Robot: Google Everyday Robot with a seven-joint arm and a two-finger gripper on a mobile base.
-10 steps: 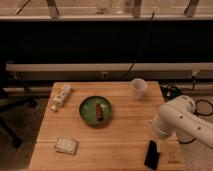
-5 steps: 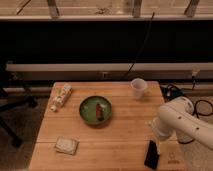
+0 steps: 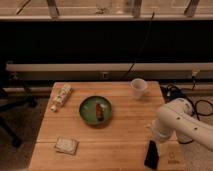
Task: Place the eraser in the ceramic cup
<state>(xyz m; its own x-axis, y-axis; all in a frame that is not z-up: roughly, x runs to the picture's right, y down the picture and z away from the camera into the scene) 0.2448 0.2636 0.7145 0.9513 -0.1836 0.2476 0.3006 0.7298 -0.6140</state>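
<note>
The eraser (image 3: 152, 154) is a flat black slab near the table's front right edge, lying flat. My gripper (image 3: 154, 141) is at the lower end of the white arm (image 3: 176, 123), right above the eraser's top and mostly hidden by the arm. The ceramic cup (image 3: 138, 87) is small and white and stands upright at the back right of the table, well behind the gripper.
A green round plate (image 3: 89, 111) with a reddish-brown item on it sits mid-table. A pale power strip (image 3: 61, 97) lies at the back left. A pale patterned pad (image 3: 66, 145) lies at the front left. Cables hang right of the wooden table (image 3: 125, 130).
The white arm has shifted very slightly. The eraser, the cup and the other things stay where they were.
</note>
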